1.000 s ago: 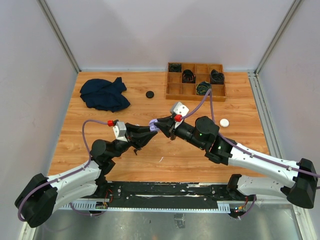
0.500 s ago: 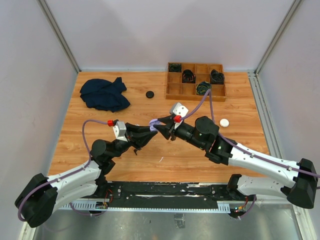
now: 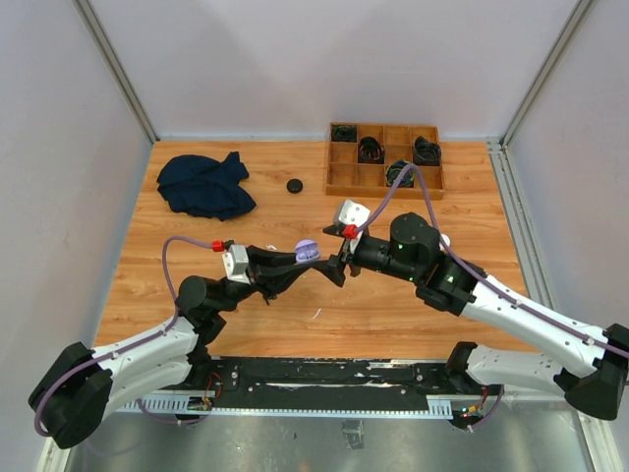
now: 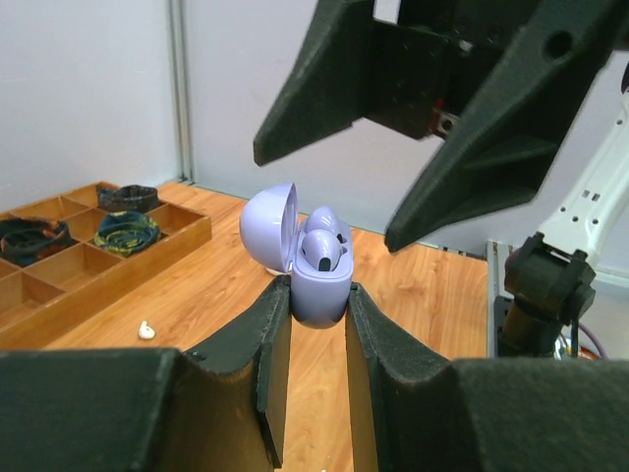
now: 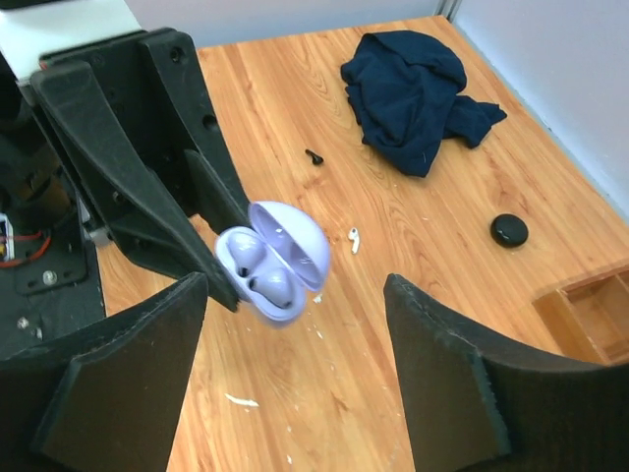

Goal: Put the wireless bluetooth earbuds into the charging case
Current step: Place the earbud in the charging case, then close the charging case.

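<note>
At the top view's centre, your left gripper (image 3: 295, 264) pinches the open purple case (image 3: 307, 250), while your right gripper (image 3: 332, 260) hovers beside it, jaws wide, empty.

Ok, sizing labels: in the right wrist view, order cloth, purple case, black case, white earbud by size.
cloth
purple case (held up nearer the camera, so unsure against the next)
black case
white earbud

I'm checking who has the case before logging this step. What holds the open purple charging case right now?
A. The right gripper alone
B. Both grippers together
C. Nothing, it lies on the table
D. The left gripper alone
D: the left gripper pinches the purple charging case at its base, in the air, while the right gripper stands open and apart from it.
</note>
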`<state>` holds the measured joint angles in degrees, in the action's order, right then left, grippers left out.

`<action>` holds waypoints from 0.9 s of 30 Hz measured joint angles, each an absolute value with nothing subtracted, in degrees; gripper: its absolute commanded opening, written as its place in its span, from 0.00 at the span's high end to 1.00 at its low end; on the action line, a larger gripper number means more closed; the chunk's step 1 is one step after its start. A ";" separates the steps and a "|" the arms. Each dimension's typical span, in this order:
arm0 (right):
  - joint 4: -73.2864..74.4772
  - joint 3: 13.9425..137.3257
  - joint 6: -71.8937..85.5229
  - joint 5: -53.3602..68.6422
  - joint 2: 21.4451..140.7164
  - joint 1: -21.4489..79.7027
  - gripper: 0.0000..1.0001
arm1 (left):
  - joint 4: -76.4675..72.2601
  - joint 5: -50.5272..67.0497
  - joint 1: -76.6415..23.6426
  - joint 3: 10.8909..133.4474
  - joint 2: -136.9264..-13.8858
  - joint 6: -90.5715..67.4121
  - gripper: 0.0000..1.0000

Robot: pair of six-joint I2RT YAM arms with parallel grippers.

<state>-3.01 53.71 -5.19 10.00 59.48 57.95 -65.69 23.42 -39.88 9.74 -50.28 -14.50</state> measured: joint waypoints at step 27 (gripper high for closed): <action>12.51 57.71 -19.16 38.85 61.28 49.36 0.00 | -57.93 38.22 -39.88 15.35 -52.60 -8.08 1.00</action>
